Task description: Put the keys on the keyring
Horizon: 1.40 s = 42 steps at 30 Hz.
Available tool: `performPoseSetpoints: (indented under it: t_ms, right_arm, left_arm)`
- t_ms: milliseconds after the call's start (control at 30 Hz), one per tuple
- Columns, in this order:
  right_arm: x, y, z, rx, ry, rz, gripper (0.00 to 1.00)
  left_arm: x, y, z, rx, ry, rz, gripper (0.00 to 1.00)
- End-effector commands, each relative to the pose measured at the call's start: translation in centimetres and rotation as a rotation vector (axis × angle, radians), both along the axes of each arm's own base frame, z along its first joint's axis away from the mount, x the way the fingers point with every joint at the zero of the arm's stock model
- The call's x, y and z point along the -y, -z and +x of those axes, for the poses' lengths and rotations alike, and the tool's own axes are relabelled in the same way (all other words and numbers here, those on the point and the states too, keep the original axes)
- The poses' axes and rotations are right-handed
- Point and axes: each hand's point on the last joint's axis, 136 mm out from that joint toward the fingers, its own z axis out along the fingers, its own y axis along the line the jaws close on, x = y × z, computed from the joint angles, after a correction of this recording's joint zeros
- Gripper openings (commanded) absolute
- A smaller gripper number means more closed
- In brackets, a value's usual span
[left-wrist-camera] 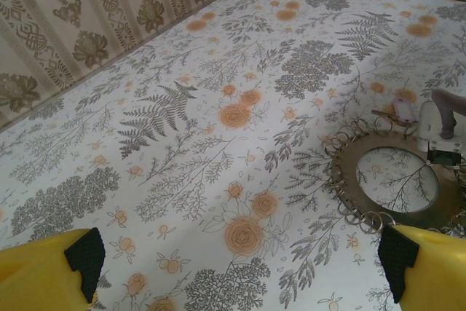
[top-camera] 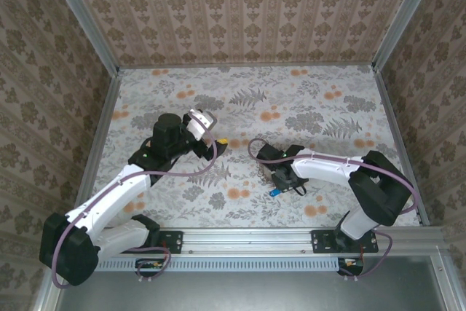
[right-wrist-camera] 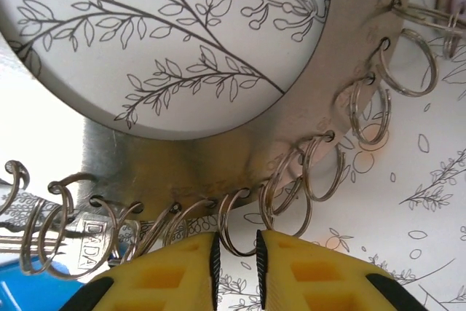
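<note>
Keyring (right-wrist-camera: 218, 159), flat metal hoop, wire-looped rim

Diffuse, even light, with only faint shadows in the top view. Right wrist view: the tabletop (right-wrist-camera: 29, 129) left of the keyring (right-wrist-camera: 218, 165) is blown out to white, a soft grey shadow lies inside its opening, and its metal band shows a dull, uneven sheen.

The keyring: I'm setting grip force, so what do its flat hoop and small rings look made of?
On the keyring, the flat hoop looks like brushed sheet metal, dull grey-brass with a soft sheen. The small rings look like steel wire: thin, coiled, glinting.
</note>
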Motion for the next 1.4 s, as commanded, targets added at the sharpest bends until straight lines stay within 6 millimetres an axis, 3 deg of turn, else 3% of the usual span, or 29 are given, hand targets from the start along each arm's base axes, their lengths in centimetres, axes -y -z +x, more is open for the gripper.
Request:
performPoseSetpoints:
  t_ms: [0, 500, 667, 800, 867, 1000, 1133, 1233, 1367]
  right_arm:
    - [0.5, -0.9, 0.7, 0.038, 0.013, -0.047, 0.22]
    - [0.3, -0.6, 1.2, 0.052, 0.022, -0.051, 0.14]
    - [0.5, -0.7, 1.4, 0.057, 0.031, -0.047, 0.15]
    - [0.4, -1.0, 1.7, 0.078, 0.036, -0.013, 0.00]
    - [-0.6, -1.5, 2.1, 0.088, -0.006, 0.050, 0.00]
    - [-3.1, -4.3, 3.1, 0.176, -0.137, 0.199, 0.00]
    - [-5.1, -9.8, 4.0, 0.361, -0.342, 0.343, 0.00]
    - [-7.2, -13.0, 3.0, 0.498, -0.584, 0.465, 0.00]
    - [-7.7, -17.5, 2.5, 0.724, -0.710, 0.565, 0.00]
  left_arm:
    - [0.2, -0.6, -0.4, 0.036, 0.017, 0.001, 1.00]
    - [0.5, -0.1, -0.7, 0.026, 0.035, 0.019, 1.00]
    - [0.7, 0.0, -0.8, 0.026, 0.041, 0.021, 1.00]
    - [1.0, -0.1, -1.2, 0.031, 0.074, 0.017, 1.00]
    - [1.3, -0.5, -1.8, 0.028, 0.110, -0.004, 1.00]
    - [2.1, -1.8, -2.9, 0.024, 0.170, -0.069, 1.00]
    - [2.8, -3.6, -4.1, 0.039, 0.241, -0.126, 0.98]
    - [3.0, -4.5, -4.6, 0.041, 0.274, -0.140, 0.92]
    - [3.4, -5.7, -5.4, 0.053, 0.330, -0.159, 0.92]
